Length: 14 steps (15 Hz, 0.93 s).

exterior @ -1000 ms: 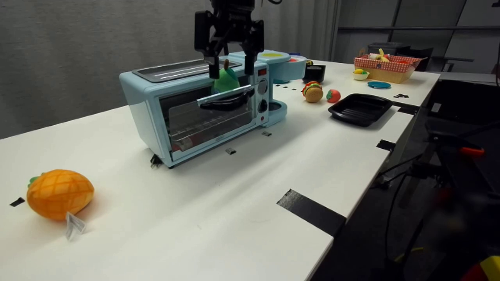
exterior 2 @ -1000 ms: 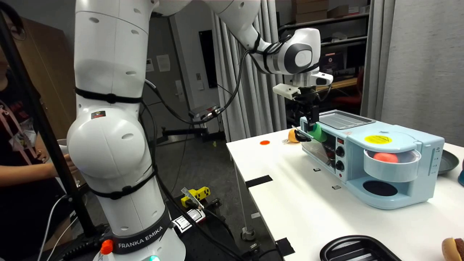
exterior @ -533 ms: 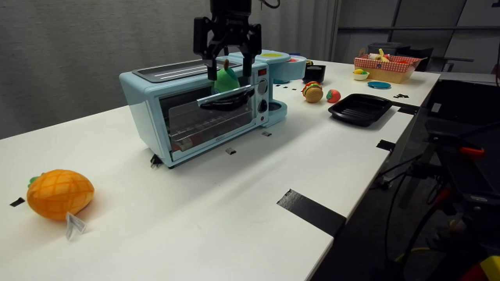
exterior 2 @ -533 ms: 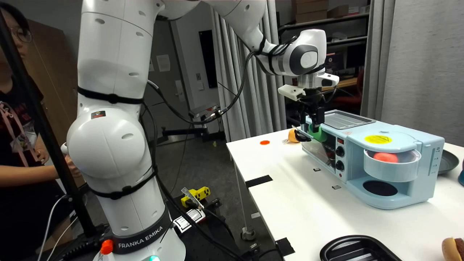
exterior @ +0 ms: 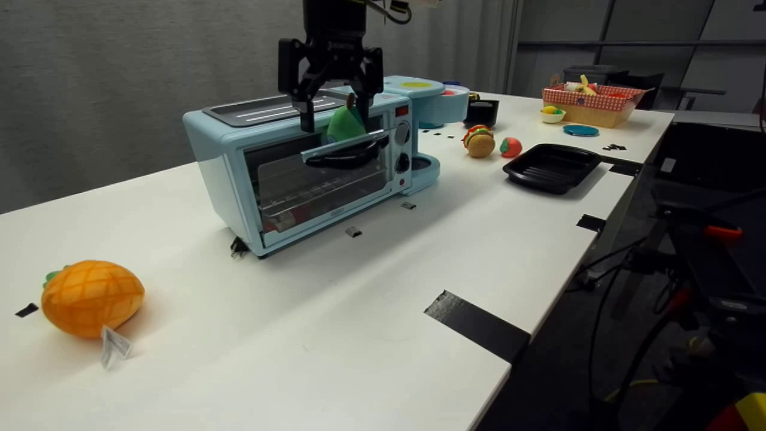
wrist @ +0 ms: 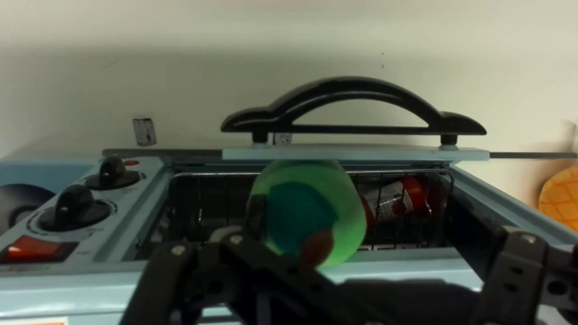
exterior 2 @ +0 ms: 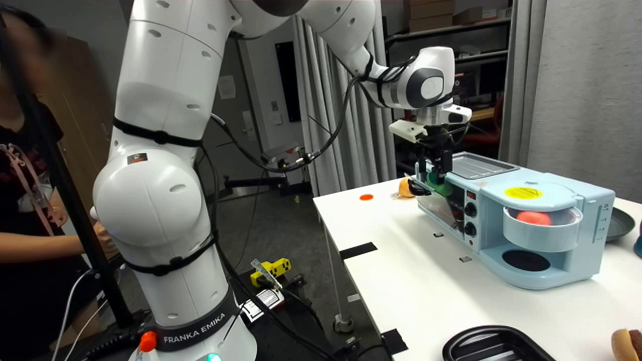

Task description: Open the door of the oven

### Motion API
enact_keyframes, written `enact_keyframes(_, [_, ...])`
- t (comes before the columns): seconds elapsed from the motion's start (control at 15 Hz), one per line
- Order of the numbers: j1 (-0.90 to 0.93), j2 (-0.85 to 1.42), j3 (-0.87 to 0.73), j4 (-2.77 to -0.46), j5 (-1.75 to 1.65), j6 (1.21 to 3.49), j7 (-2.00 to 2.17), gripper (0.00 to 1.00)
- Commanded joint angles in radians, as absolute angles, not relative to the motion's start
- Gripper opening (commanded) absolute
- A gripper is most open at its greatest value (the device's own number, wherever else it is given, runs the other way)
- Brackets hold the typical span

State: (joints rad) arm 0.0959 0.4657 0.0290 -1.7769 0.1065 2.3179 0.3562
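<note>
– Door (wrist: 356, 154)?
– On the light blue toaster oven (exterior: 281, 131), ajar, top edge leaning out.
– Gripper (exterior: 334, 123)?
– Spread wide over the gap, gripping nothing; one finger overlaps the green toy fruit (wrist: 311, 212) in wrist view, contact unclear. I'd dip the fingertips behind the top edge, then push outward and down.
– In the way?
– That fruit, sitting in the gap; may snag. Also black bar handle (wrist: 354, 85), outside; red container (wrist: 393, 198) inside; control knobs (wrist: 74, 207) beside.

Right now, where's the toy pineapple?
In an exterior view, the toy pineapple lies at far left on the white table, left of the toaster oven, near a black tape scrap.
</note>
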Motion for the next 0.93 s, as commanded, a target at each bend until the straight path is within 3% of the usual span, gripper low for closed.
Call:
enact_keyframes(0.0, [0.112, 0.505, 0.014, -1.719, 0.096, 2.303, 0.375, 1.0])
enact_keyframes(0.87, [0.102, 0.565, 0.038, -1.719, 0.13, 2.296, 0.337, 1.0])
